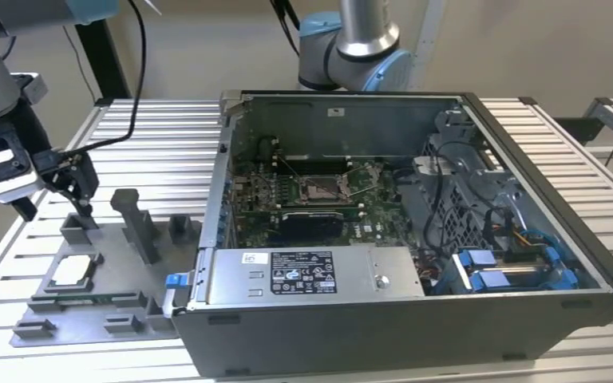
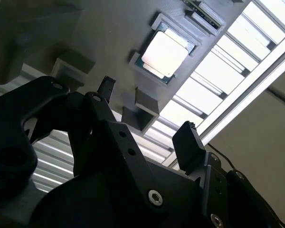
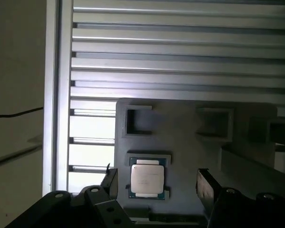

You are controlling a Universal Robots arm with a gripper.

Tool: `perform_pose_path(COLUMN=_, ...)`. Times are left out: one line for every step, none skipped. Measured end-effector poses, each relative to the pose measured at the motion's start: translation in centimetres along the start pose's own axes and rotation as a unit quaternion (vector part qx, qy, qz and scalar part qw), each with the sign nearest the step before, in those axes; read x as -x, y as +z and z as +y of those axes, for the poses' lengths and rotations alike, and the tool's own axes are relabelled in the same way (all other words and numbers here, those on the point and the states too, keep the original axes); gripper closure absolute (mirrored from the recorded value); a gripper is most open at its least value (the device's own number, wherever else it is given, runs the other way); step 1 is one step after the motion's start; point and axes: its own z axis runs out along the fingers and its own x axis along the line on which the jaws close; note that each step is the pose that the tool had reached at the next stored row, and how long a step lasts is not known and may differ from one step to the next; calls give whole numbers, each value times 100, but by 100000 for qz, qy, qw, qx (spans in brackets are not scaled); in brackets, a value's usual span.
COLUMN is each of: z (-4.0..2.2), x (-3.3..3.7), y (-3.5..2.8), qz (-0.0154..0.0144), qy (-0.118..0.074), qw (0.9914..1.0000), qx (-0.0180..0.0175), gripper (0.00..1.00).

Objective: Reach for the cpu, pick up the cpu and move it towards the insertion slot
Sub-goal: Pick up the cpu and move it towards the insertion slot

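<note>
The cpu (image 1: 73, 271) is a small silvery square chip lying flat in a recess of the grey plastic tray (image 1: 41, 327) at the exterior view's left. My gripper (image 1: 57, 203) hangs open above the tray, a little beyond the chip, and holds nothing. In both wrist views the cpu (image 2: 165, 51) (image 3: 146, 178) lies below the two dark fingers (image 2: 187, 142) (image 3: 206, 187), which stand wide apart with a gap between them and the chip. The insertion slot (image 1: 322, 189) is the silver-framed socket on the motherboard inside the open computer case (image 1: 392, 319).
Upright grey posts (image 1: 141, 227) rise from the tray close to my gripper. A green memory stick (image 1: 88, 300) lies along the tray's front. The case walls, cables and blue drive clips (image 1: 498, 267) surround the socket. A second arm's base (image 1: 350, 48) stands behind the case on the slatted table.
</note>
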Motion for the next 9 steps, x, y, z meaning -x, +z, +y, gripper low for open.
perform_pose_path(z=-1, x=-1, y=8, qz=0, qy=-4, qw=100000, qx=-2, gripper=0)
perform_pose_path(z=-1, x=-2, y=17, qz=2, qy=-2, qw=100000, qx=-2, gripper=0)
perform_pose_path(z=-1, x=-4, y=26, qz=1, qy=0, qw=100000, qx=-2, gripper=0)
perform_pose_path(z=-1, x=-7, y=36, qz=2, qy=-1, qw=100000, qx=-2, gripper=0)
perform_pose_path(z=-2, x=-8, y=45, qz=1, qy=-1, qw=100000, qx=-3, gripper=0)
perform_pose_path(z=-2, x=-10, y=53, qz=0, qy=-4, qw=100000, qx=-3, gripper=0)
perform_pose_path(z=-2, x=-12, y=62, qz=-1, qy=-2, qw=100000, qx=-1, gripper=0)
perform_pose_path(z=-3, x=-14, y=71, qz=1, qy=-1, qw=100000, qx=-2, gripper=0)
perform_pose_path(z=-3, x=-15, y=82, qz=-1, qy=-3, qw=100000, qx=-1, gripper=0)
